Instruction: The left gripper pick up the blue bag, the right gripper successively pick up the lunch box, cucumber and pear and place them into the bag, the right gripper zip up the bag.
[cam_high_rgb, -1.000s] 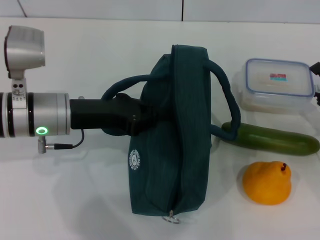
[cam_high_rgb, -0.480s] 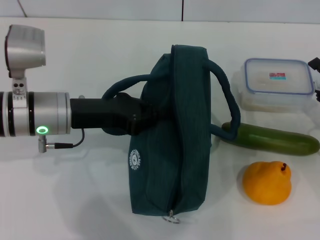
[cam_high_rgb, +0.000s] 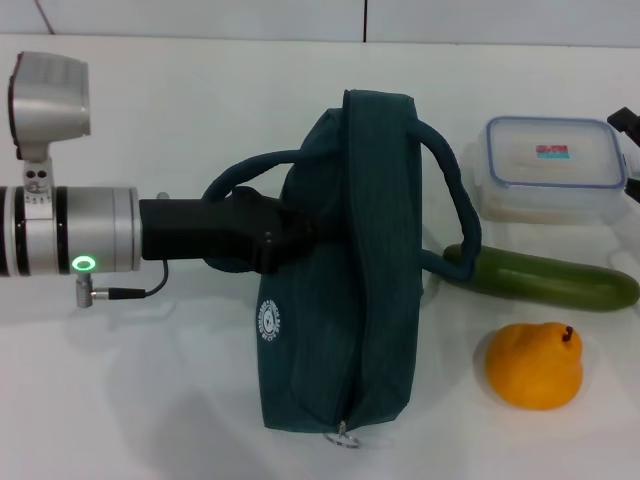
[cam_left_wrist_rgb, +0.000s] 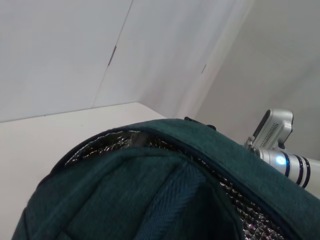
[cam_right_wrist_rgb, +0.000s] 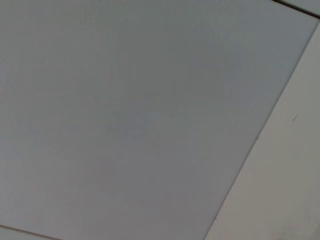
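Bag: dark teal, on the white table, mouth showing a silver lining; contents cannot be told.
Left gripper: at the bag's left side, closed on its fabric beside a handle.
Lunch box: right of the bag, lid on, pale contents.
Cucumber: right of the bag, touching its strap.
Pear: right of the bag, below the cucumber.
Right gripper: just beyond the lunch box; jaws open.

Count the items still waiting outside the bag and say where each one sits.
3. The lunch box sits farthest back on the bag's right, the cucumber lies in front of it, and the pear sits nearest. Anything inside the bag is hidden.
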